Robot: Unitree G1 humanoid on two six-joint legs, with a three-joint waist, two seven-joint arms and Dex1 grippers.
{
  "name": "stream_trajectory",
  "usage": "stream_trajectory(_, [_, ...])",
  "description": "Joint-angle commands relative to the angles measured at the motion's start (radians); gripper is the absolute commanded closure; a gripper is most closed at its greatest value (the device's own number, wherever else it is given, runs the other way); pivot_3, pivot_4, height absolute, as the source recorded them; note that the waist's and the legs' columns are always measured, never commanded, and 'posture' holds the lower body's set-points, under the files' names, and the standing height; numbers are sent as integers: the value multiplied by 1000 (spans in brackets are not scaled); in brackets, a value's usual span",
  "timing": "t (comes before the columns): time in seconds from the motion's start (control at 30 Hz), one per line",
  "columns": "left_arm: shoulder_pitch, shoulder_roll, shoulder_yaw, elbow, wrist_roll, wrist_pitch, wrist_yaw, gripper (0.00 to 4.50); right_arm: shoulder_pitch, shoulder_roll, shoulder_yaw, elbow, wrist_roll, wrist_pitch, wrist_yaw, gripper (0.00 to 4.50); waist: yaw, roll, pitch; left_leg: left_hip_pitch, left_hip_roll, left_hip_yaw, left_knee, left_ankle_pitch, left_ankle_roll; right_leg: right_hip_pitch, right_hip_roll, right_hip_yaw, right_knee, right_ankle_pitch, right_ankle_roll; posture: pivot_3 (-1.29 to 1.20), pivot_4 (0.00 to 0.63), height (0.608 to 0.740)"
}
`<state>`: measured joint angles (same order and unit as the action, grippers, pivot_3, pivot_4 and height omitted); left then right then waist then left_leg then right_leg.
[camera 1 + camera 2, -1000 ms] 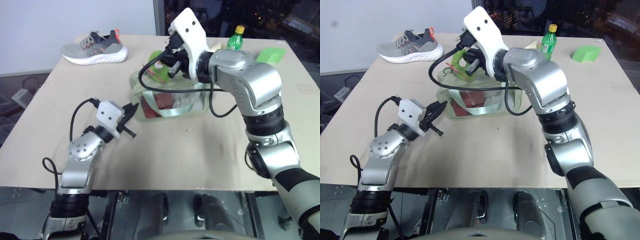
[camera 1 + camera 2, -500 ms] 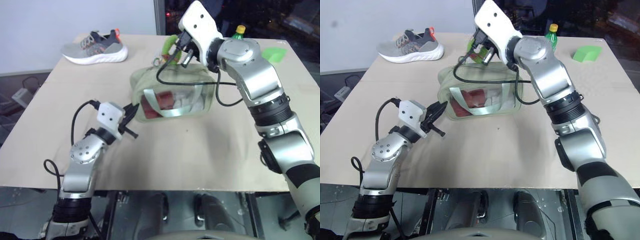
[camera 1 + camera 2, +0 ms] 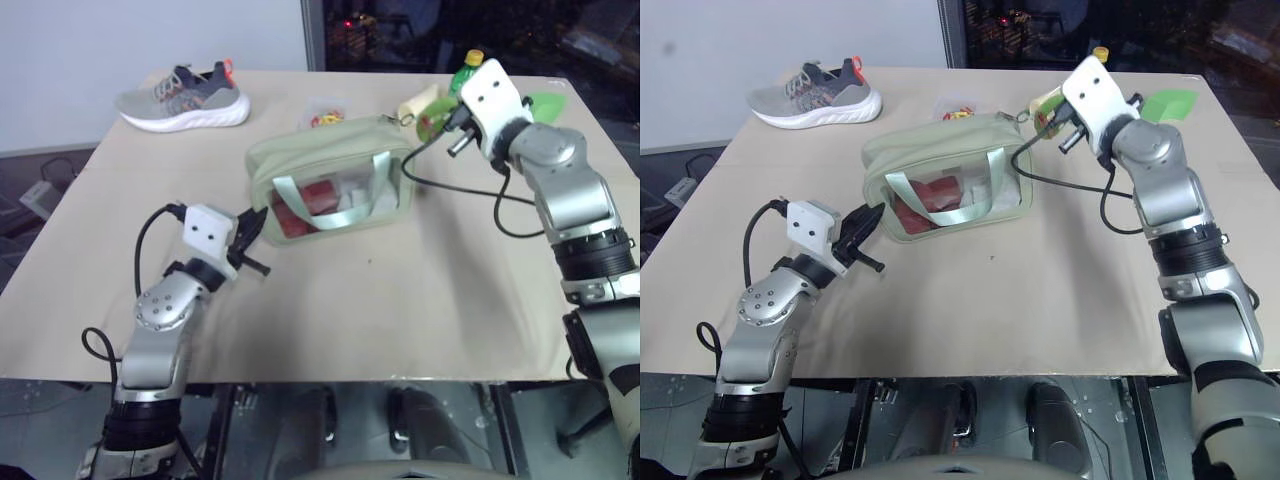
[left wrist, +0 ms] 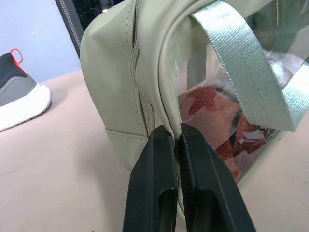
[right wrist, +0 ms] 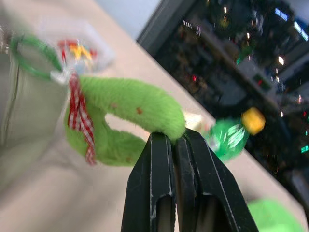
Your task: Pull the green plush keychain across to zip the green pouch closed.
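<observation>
Pale wood table point(image 3: 420, 300) carries the green pouch point(image 3: 330, 190) near its middle, window facing the robot. The left gripper point(image 4: 176, 140) has its fingers pinched on the pouch's left end seam. At the pouch's far right corner, the green plush keychain point(image 5: 120, 121) is nipped between the right gripper's point(image 5: 175, 137) closed fingertips.

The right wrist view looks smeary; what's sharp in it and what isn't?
Right wrist view: the fingers are crisp and the keychain fairly sharp, while the bottle behind is blurred. Left wrist view: the pouch is sharp, its window showing soft glare.
</observation>
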<state>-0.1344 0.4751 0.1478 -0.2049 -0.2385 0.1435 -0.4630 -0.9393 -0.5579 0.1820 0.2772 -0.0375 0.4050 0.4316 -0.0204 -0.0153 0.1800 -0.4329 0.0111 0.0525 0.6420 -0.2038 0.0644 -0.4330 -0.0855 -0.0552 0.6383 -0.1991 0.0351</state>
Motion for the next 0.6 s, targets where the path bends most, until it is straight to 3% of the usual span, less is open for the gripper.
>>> stream_trajectory(0.03, [20,9,43,50,7,41,27,4500,81,-14,-38,132,-67,-81,-95,4438,2,-1,-1,0,0,0,0,0,0,1,1,0,0,0,0,0,150,740])
stream_trajectory(0.17, [2,7,47,57,1,49,29,4500,160,-7,87,272,-185,-207,-109,4438,2,-1,-1,1,0,1,1,0,0,2,4,1,-1,0,0,0,150,740])
stream_trajectory(0.33, [-36,19,48,93,-5,43,18,4500,142,-1,201,426,-324,-336,-154,4438,-2,0,-1,4,1,4,1,0,0,1,6,5,2,-2,3,0,150,740])
stream_trajectory(0.6, [-91,22,40,121,-26,25,-17,4500,95,7,218,501,-385,-443,-155,4438,1,-1,-2,5,3,4,4,0,0,3,7,5,3,-2,-1,0,150,740])
